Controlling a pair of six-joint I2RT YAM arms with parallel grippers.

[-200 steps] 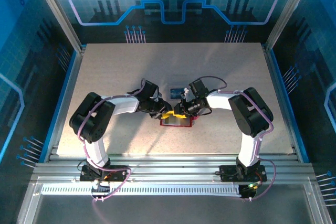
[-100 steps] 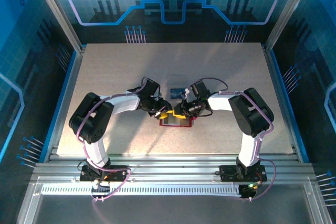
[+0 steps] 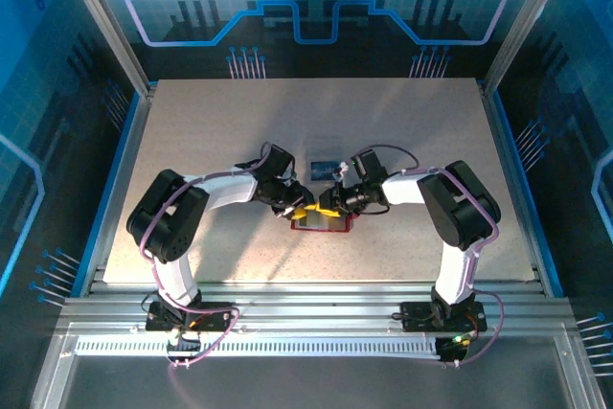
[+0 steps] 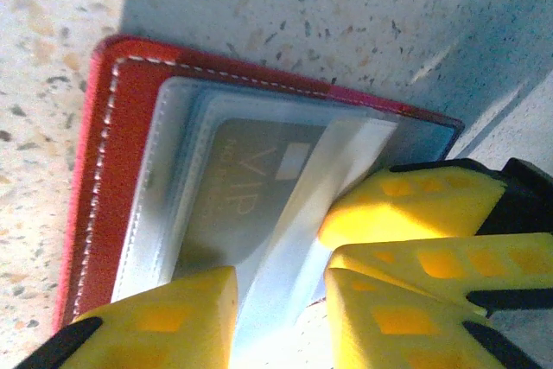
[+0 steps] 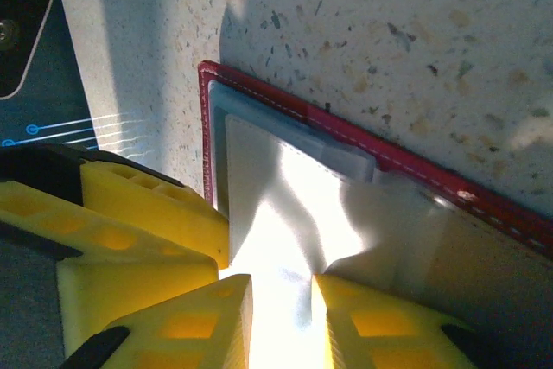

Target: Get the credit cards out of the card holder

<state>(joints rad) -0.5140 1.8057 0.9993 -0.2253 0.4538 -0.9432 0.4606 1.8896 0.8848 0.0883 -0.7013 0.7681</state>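
The red card holder (image 3: 324, 224) lies open on the table, its clear pockets (image 4: 173, 196) facing up. A grey card printed "VIP" (image 4: 246, 205) sits inside a pocket. My left gripper (image 4: 281, 287) is part open around a raised strip of clear sleeve (image 4: 302, 213). The right gripper (image 5: 278, 300) is part open over the sleeve (image 5: 285, 205). In the top view the left gripper (image 3: 303, 208) and the right gripper (image 3: 330, 206) meet tip to tip over the holder's far edge. A blue card (image 3: 324, 164) lies flat on the table just behind them.
The blue card's corner (image 5: 39, 123) lies close to the holder's red edge (image 5: 206, 127). Blue side rails (image 3: 123, 170) and a metal frame (image 3: 287, 318) bound the speckled tabletop (image 3: 220, 122).
Both grippers have stayed at the holder's far edge. The right wrist has not moved. The holder and the blue card have not moved.
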